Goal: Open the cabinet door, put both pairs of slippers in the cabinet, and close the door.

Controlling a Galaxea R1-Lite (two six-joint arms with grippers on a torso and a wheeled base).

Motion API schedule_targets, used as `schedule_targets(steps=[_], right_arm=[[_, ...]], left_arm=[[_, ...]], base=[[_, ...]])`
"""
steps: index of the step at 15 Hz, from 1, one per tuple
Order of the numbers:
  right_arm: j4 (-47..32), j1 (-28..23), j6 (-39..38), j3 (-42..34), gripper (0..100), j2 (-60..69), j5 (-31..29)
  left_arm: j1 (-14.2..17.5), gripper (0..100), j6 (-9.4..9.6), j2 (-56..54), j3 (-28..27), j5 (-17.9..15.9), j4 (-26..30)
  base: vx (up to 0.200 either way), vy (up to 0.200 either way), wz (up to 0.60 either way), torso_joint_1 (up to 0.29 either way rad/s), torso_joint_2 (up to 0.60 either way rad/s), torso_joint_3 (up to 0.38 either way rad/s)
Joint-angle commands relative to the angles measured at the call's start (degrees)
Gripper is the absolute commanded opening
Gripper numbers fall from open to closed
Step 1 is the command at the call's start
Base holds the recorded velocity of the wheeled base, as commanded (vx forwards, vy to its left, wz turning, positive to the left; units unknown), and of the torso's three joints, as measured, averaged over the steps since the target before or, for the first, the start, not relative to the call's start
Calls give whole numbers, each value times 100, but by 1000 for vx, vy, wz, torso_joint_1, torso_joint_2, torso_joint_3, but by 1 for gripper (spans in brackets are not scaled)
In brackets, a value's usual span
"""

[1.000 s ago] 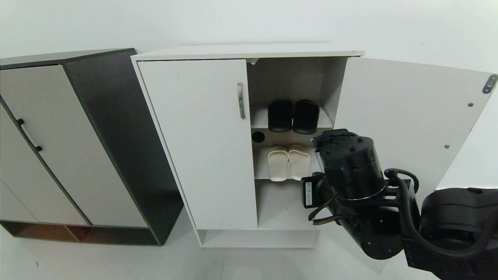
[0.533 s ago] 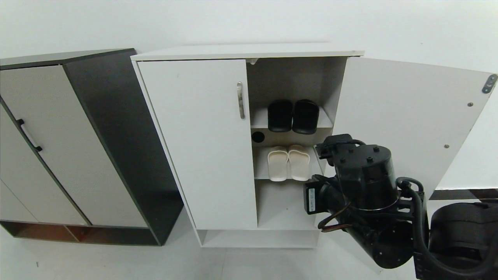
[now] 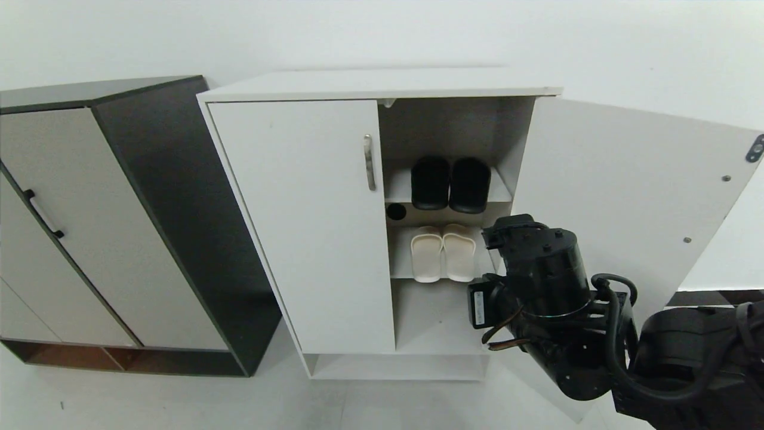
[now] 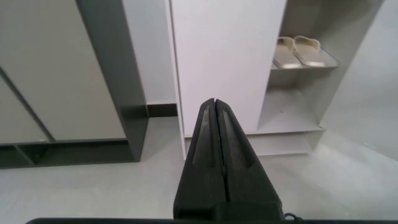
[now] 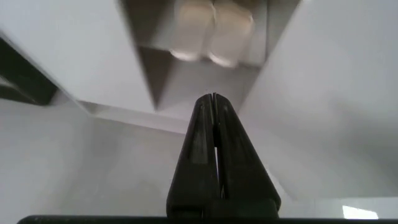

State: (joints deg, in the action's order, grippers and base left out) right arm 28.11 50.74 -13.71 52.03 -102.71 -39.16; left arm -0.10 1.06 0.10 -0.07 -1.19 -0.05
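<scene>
The white cabinet [image 3: 298, 227] stands with its left door shut and its right door [image 3: 627, 191] swung wide open. A black pair of slippers [image 3: 449, 184] sits on the upper shelf, a white pair of slippers [image 3: 443, 252] on the middle shelf. My right arm [image 3: 537, 280] hangs in front of the open half, beside the open door, below the white pair. In the right wrist view my right gripper [image 5: 213, 96] is shut and empty, aimed toward the white slippers [image 5: 211, 31]. My left gripper [image 4: 214, 102] is shut and empty, above the floor before the closed door [image 4: 224, 56].
A dark cabinet [image 3: 149, 209] with pale doors stands left of the white one, with a clear gap between them. The closed door carries a metal handle [image 3: 369, 162]. The bottom shelf [image 3: 436, 316] is bare, and open floor [image 3: 179, 400] lies in front of both cabinets.
The whole head picture has shifted a little, so the camera moved. My right arm sank and drew slightly back from the shelves, then rose a little. Both pairs of slippers stayed put.
</scene>
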Motion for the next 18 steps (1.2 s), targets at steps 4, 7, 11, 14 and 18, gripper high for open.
schedule_targets(steps=[4,7,11,14,18], right_arm=[[1,24,36,-17,0,31,4],[1,24,36,-26,0,31,4],[1,24,36,-26,0,172,13],[-7,24,44,-26,0,242,119],[1,-29,44,-26,0,242,136]], left_arm=[[1,0,-1,-1,-1,-4,-4],[1,0,-1,-1,-1,-4,-4],[1,0,-1,-1,7,-4,-13],[1,0,-1,-1,-1,-4,-13],[10,0,-1,-1,-1,-4,-4]], base=[[0,0,0,78,-526,-349],[0,0,0,129,-463,-339],[0,0,0,152,-470,-317],[0,0,0,178,-479,-320],[0,0,0,193,-500,-308]])
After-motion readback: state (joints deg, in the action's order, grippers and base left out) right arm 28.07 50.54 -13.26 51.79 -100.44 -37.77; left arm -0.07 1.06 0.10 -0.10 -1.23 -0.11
